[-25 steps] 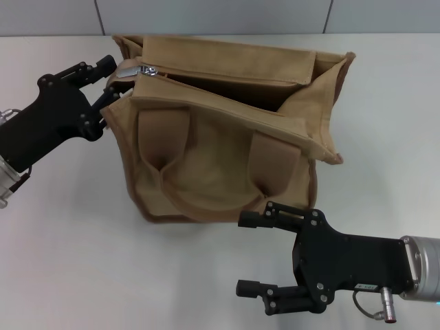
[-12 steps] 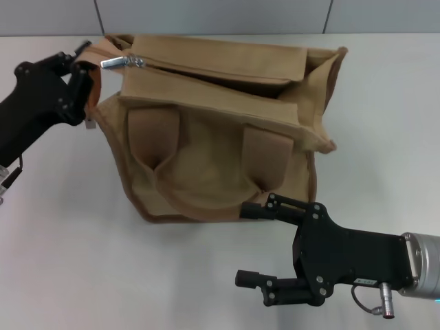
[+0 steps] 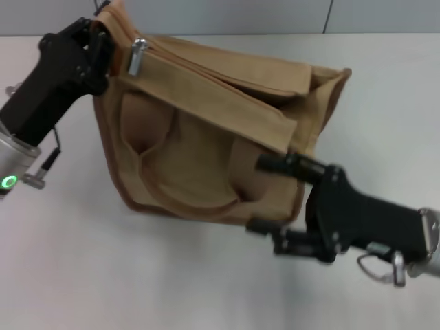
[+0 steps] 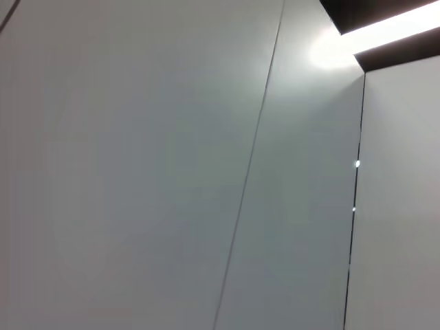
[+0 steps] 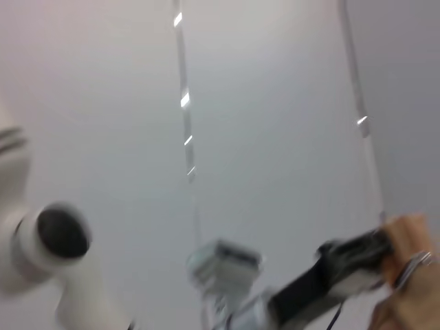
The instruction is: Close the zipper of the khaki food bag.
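The khaki food bag (image 3: 192, 158) lies tilted on the white table, its left end raised. My left gripper (image 3: 102, 36) is shut on the bag's top left corner and holds it up. The zipper (image 3: 220, 72) runs along the top flaps, which lie close together. Its silver pull tab (image 3: 137, 55) hangs at the left end, just right of my left gripper. My right gripper (image 3: 275, 199) is open at the bag's near right corner, one finger over the front face and one below the bottom edge. The right wrist view shows my left gripper (image 5: 350, 265) far off with the pull tab (image 5: 412, 265).
The white table (image 3: 82, 261) spreads around the bag, with a grey panelled wall (image 3: 227, 15) behind it. The left wrist view shows only wall panels (image 4: 137, 172) and a ceiling light (image 4: 385, 31).
My left gripper rose with the bag's left corner, tilting the bag and swinging the pull tab upright. My right gripper moved up and right to the bag's near right corner.
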